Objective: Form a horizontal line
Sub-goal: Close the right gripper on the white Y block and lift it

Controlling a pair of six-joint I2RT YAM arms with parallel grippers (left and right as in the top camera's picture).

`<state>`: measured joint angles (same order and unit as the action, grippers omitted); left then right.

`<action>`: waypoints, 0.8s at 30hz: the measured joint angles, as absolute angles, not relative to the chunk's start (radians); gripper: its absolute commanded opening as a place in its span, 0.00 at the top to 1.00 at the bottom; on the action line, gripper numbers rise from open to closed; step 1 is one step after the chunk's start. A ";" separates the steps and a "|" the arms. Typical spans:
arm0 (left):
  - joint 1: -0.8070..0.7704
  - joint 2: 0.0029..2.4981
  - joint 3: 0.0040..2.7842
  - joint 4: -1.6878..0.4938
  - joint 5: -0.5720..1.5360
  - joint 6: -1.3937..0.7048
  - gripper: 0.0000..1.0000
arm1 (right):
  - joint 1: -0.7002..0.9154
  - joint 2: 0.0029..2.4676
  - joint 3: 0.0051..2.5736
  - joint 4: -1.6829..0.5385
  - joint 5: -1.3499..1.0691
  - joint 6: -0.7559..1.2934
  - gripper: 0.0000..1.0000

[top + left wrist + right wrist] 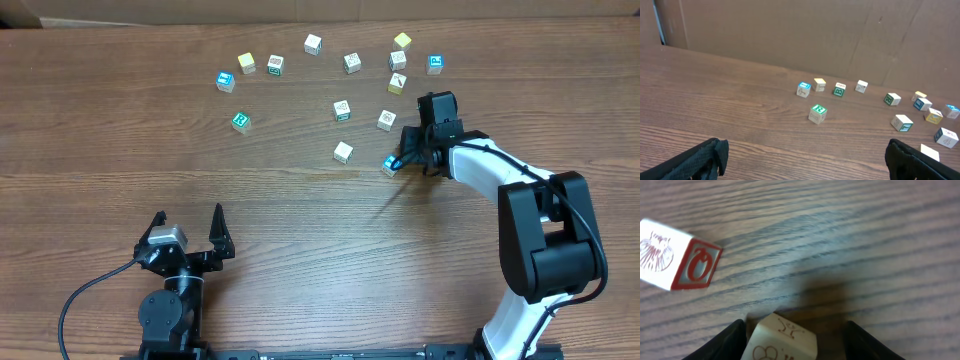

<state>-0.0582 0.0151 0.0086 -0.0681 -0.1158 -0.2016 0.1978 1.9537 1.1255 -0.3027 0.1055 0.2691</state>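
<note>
Between the fingers [732,342] of the right end effector [795,330], a pale cube [785,339] runs off the bottom edge, its markings only partly legible. Up-left of it, a red-lettered cube [680,255] is clipped by the left edge.

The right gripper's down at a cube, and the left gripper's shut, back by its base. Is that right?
Not quite: the left gripper is open, fingers spread wide with nothing between them, as the overhead view shows. The rest holds: it sits back by its base, and the right gripper is down at a cube.
</note>
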 measured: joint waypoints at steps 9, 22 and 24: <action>-0.058 0.015 0.009 -0.068 -0.116 -0.202 0.00 | 0.197 1.948 1.126 -0.308 0.110 0.446 0.51; -0.058 0.015 0.009 -0.068 -0.116 -0.202 0.00 | 0.197 1.948 1.126 -0.307 0.108 0.392 0.64; -0.058 0.015 0.009 -0.068 -0.116 -0.202 0.00 | 0.197 1.948 1.126 -0.309 0.109 0.349 0.49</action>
